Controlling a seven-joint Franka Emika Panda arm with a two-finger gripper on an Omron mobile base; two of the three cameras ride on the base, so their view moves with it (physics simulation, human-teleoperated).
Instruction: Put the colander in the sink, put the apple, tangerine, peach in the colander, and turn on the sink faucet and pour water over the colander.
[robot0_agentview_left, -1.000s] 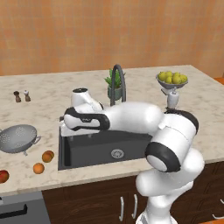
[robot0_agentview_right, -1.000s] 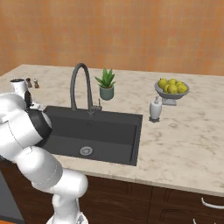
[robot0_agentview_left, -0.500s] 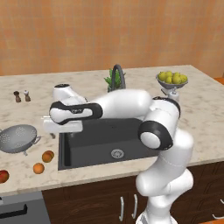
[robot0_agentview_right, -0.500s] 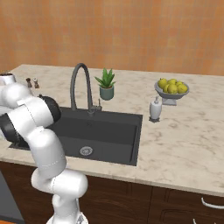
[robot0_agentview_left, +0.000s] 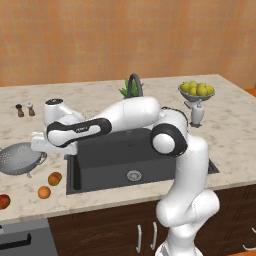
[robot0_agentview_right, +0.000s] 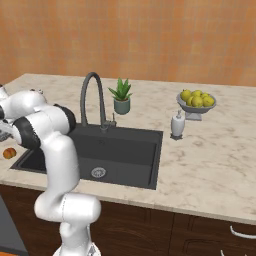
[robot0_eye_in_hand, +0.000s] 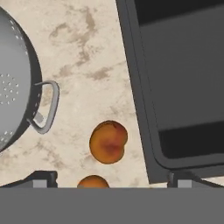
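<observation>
Your gripper (robot0_agentview_left: 39, 144) hangs with jaws wide and empty over the counter (robot0_agentview_left: 100, 97), between colander (robot0_agentview_left: 17, 158) and sink (robot0_agentview_left: 120, 160). Peach (robot0_eye_in_hand: 108, 142) and tangerine (robot0_eye_in_hand: 92, 182) lie below it; apple (robot0_agentview_left: 4, 201) sits near the front edge. Faucet (robot0_agentview_right: 92, 100), plant (robot0_agentview_right: 121, 95) and lemon bowl (robot0_agentview_right: 196, 100) stand behind.

Lighting's even and bright all over, typical flat render look. No shadows show under the colander (robot0_eye_in_hand: 17, 87) and peach (robot0_eye_in_hand: 108, 142) on the surface (robot0_agentview_left: 235, 130). No glare, no blur, edges stay straight.
</observation>
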